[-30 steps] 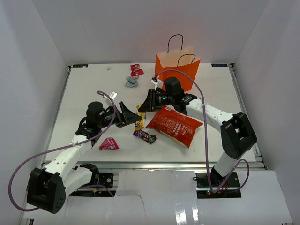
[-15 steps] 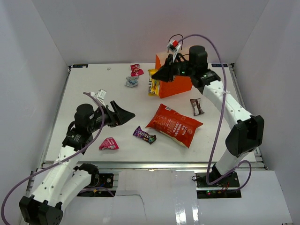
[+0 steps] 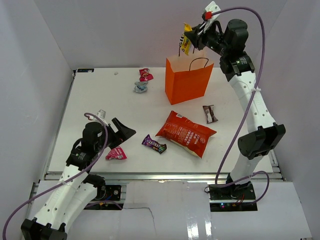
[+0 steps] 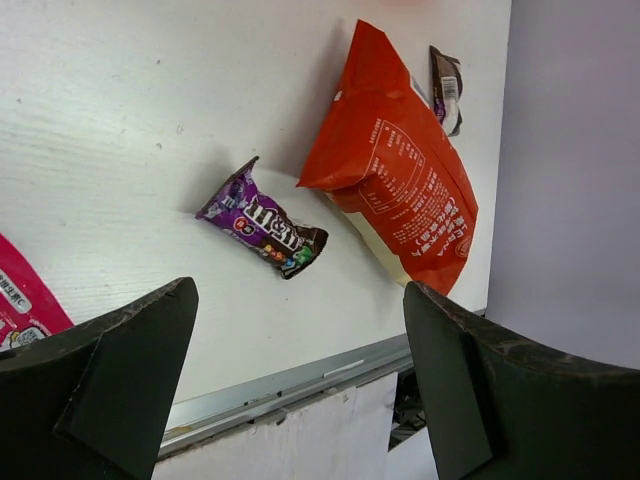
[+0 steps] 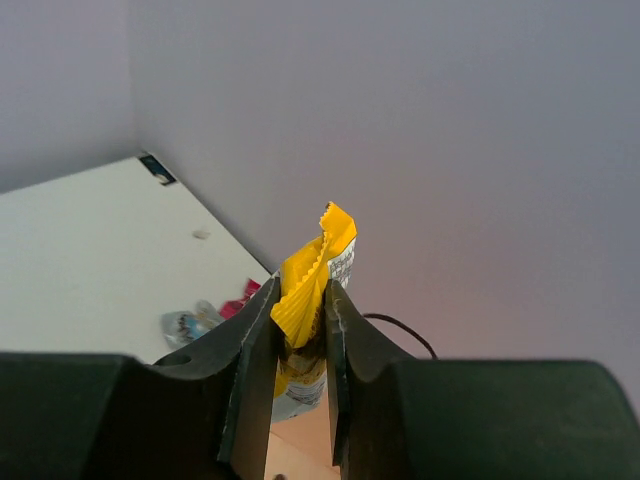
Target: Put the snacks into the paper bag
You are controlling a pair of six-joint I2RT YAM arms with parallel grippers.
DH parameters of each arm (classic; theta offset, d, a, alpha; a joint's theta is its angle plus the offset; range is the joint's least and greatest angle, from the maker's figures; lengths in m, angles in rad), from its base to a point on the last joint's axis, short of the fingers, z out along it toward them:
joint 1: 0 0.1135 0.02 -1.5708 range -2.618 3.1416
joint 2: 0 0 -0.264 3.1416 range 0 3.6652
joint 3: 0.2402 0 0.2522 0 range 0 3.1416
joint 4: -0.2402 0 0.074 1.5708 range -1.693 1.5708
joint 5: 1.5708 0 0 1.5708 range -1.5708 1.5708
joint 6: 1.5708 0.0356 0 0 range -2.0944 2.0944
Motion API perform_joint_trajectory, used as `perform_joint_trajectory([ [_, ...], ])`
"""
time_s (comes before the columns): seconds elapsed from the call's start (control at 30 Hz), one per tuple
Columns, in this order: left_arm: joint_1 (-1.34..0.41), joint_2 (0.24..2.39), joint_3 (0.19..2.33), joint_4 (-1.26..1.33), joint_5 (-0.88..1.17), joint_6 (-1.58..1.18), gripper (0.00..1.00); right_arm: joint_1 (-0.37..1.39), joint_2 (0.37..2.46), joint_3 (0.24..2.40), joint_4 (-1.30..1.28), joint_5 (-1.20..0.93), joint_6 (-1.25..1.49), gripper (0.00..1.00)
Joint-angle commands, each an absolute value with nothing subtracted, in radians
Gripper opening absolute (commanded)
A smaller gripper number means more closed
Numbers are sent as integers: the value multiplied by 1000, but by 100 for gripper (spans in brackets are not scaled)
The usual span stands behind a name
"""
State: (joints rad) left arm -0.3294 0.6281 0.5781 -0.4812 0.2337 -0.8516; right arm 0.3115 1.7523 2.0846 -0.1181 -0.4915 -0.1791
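Orange paper bag (image 3: 187, 85), red-orange chip bag (image 3: 186, 132), yellow wrapper (image 5: 310, 275), purple candy (image 4: 262, 220).

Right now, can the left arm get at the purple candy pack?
Probably yes. The left gripper is open and faces the purple candy pack, which lies flat close ahead with only bare table between. The chip bag sits beside it, not blocking.

Paper bag (image 3: 186, 82): matt orange paper, smooth faces, thin black cord handles. Chip bag (image 3: 186, 133): glossy red-orange film, crinkled. Purple candy wrapper (image 4: 262, 220): shiny printed film. Yellow wrapper (image 5: 310, 275): film with a crimped, zigzag-cut end. Right gripper (image 5: 302, 300), fingers (image 5: 250, 380): matt black plastic. Table (image 4: 150, 100): white, matt, faintly grained. Right arm (image 3: 250, 100) shell: white, smooth, semi-gloss plastic.
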Motion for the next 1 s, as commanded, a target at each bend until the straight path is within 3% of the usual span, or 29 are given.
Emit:
perform_joint_trajectory([
  [0.0, -331, 618, 580, -531, 155, -894, 94, 292, 1819, 2115, -104, -316, -307, 17],
  [0.27, -333, 630, 568, -612, 75, -1052, 93, 224, 1876, 2069, -92, -227, -356, 20],
  [0.37, -331, 649, 555, -629, 55, -1124, 93, 207, 1868, 2016, -89, -230, -371, 26],
  [0.4, -331, 655, 557, -641, 46, -1138, 93, 201, 1864, 2005, -90, -235, -371, 29],
  [0.53, -331, 692, 580, -676, 18, -1186, 93, 189, 1832, 1973, -94, -261, -351, 62],
  [0.6, -331, 712, 587, -684, 18, -1190, 93, 180, 1816, 1970, -97, -270, -331, 70],
  [0.7, -331, 727, 597, -696, 18, -1193, 92, 158, 1773, 1973, -127, -327, -286, 77],
  [0.83, -331, 744, 610, -785, -32, -1259, 88, 114, 1631, 1935, -192, -554, -250, 84],
  [0.97, -331, 790, 652, -917, -72, -1350, 86, 103, 1488, 1797, -354, -728, -399, 91],
])
